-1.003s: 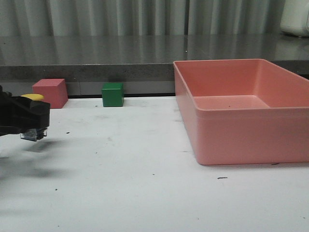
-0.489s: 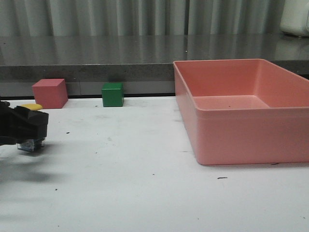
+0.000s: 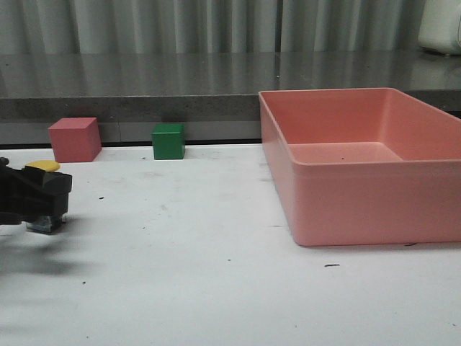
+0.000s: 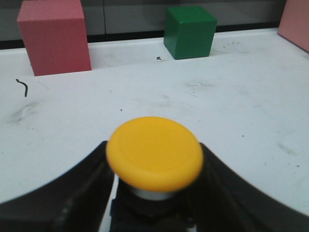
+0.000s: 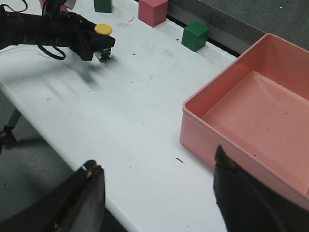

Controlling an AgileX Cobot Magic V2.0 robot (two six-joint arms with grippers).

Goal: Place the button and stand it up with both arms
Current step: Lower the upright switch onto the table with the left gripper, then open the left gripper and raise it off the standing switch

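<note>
The button (image 3: 45, 167) has a yellow cap, a silver collar and a blue-clear base. It stands upright at the far left of the white table, its base down at the surface. My left gripper (image 3: 45, 196) is opening around its black body. The left wrist view shows the yellow cap (image 4: 154, 152) between the two black fingers (image 4: 72, 193). The right wrist view shows the button (image 5: 103, 30) being released by the left arm (image 5: 43, 29). My right gripper (image 5: 157, 181) is open and empty, high above the table's front edge. It is out of the front view.
A pink cube (image 3: 74, 138) and a green cube (image 3: 168, 140) stand at the back of the table, behind the button. A large pink bin (image 3: 367, 162) fills the right side. The table's front edge (image 5: 63, 133) drops off below the right gripper.
My left gripper has moved down and a little left with the button, so its base has come down to the table.
</note>
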